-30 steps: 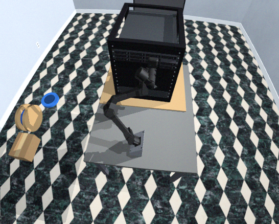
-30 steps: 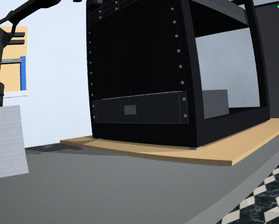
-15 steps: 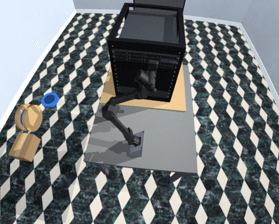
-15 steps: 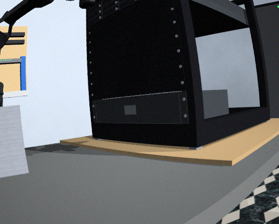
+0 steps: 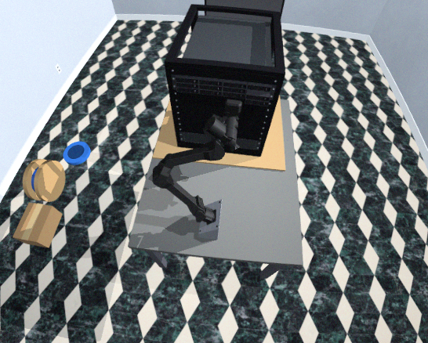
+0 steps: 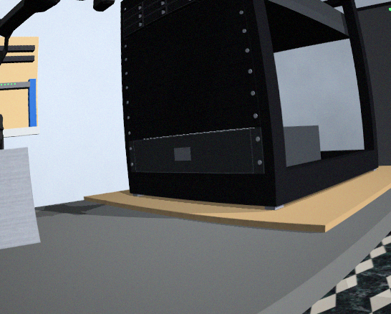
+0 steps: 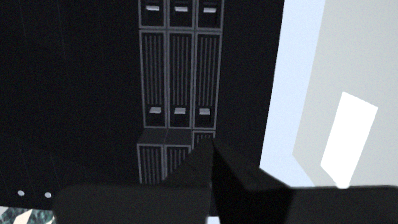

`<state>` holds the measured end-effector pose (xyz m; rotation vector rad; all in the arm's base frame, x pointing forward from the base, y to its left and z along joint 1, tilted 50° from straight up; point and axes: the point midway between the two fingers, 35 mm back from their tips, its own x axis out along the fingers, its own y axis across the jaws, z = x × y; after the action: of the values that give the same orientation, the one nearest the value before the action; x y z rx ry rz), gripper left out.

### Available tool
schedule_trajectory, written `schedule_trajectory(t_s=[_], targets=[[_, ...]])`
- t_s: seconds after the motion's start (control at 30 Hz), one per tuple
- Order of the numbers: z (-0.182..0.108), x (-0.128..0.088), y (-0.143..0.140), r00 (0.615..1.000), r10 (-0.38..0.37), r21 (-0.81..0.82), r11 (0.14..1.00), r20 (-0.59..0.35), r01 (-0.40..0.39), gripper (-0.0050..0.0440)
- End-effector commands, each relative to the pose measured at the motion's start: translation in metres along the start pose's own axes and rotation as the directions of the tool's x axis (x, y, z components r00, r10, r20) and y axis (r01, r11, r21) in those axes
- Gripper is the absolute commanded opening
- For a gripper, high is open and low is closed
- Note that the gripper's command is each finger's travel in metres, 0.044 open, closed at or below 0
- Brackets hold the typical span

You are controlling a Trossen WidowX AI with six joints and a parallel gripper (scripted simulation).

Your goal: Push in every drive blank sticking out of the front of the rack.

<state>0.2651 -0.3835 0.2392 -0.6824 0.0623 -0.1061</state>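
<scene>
The black rack [image 5: 223, 70] [image 6: 265, 107] [image 7: 75, 100] stands on a tan board [image 5: 270, 157] [image 6: 304, 219] at the far end of the grey table [image 5: 255, 219] [image 6: 143, 269]. Rows of ribbed drive blanks [image 5: 204, 85] [image 6: 143, 11] [image 7: 180, 75] run across the upper front. In the wrist view two blanks [image 7: 165, 157] beside my fingers stand proud of the others, with their side faces showing. My gripper [image 5: 233, 103] [image 7: 209, 145] is shut and empty. Its tip is at the front of a third blank [image 7: 203, 135], which it partly hides.
A dark blank panel [image 6: 197, 150] closes the rack's bottom front, and a grey box [image 6: 301, 143] sits inside. The arm's base plate [image 5: 209, 221] is mid-table. On the floor to the left lie a blue bowl [image 5: 77, 153], a tan round thing [image 5: 44, 180] and a box [image 5: 38, 224].
</scene>
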Motion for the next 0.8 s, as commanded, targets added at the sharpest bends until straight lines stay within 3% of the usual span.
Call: schedule_trajectory(t_s=[0.0,0.13,0.33,0.57,0.77], targets=[[0.004,-0.004,-0.004,1.000,-0.007,-0.020,1.000,0.003,0.007,-0.0050],[0.004,-0.001,-0.004,1.000,-0.007,-0.020,1.000,0.002,0.007,-0.0050],[0.008,0.038,-0.009,1.000,-0.007,-0.020,1.000,0.002,0.007,-0.0050],[0.008,0.047,-0.010,1.000,-0.007,-0.020,1.000,0.002,0.007,-0.0050],[0.008,0.081,-0.010,1.000,-0.007,-0.020,1.000,0.002,0.007,-0.0050]])
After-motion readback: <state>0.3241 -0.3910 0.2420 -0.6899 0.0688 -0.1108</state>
